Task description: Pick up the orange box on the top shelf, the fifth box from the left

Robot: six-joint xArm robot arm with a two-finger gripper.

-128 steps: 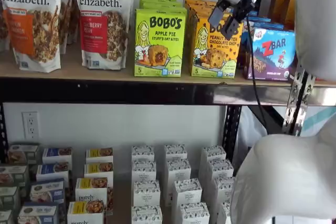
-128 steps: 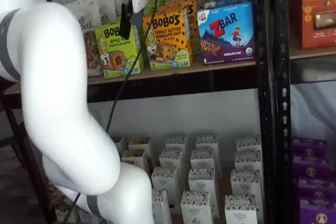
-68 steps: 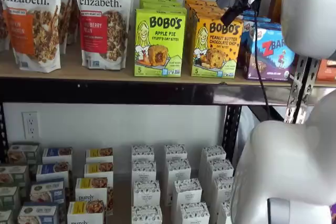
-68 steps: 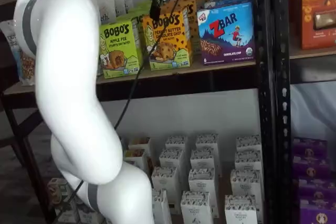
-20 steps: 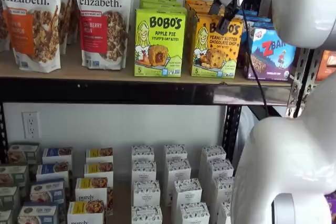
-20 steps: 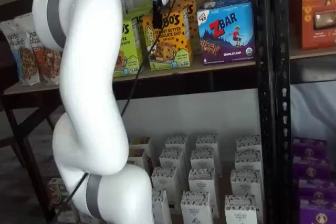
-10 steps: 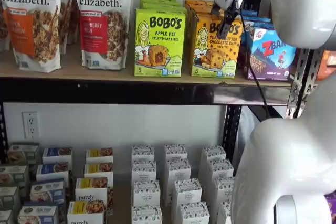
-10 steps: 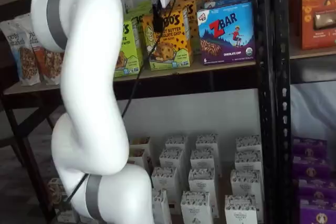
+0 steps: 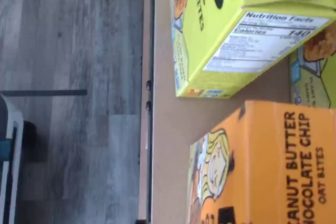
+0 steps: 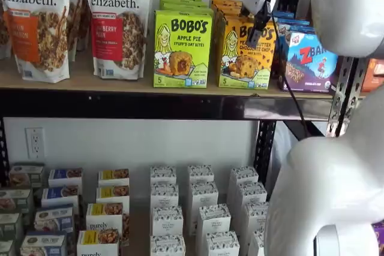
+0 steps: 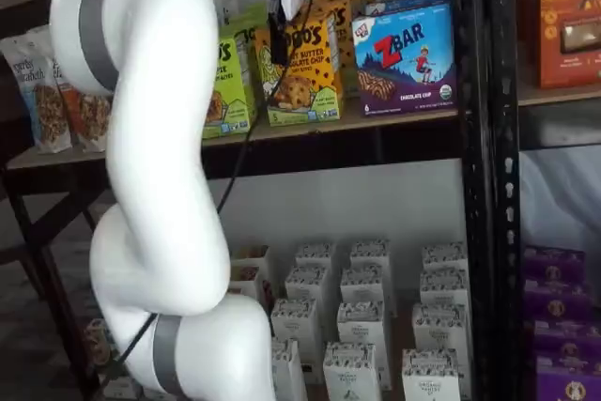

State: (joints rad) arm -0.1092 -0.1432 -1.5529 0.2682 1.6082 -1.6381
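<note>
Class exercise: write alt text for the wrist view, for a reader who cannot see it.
Close-up, turned sideways: the orange box of peanut butter chocolate chip oat bites stands beside a lime-green box on the top shelf, with grey wood-look floor beyond its edge.

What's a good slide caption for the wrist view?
Wrist camera looking down at the orange box beside the lime-green Bobo's box on the top shelf.

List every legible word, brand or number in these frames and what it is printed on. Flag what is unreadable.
"purely elizabeth." on the granola bags.
"BOBO'S APPLE PIE" and "5" on the lime-green box.
"BOBO'S PEANUT BUTTER CHOCOLATE CHIP" on the orange box; "OAT BITES" on it in the wrist view.
"ZBAR CHOCOLATE CHIP" on the blue box.
"Nutrition Facts", "Calories 140" on the lime-green box's side panel.
Small boxes on the lower shelf: print too small.
</note>
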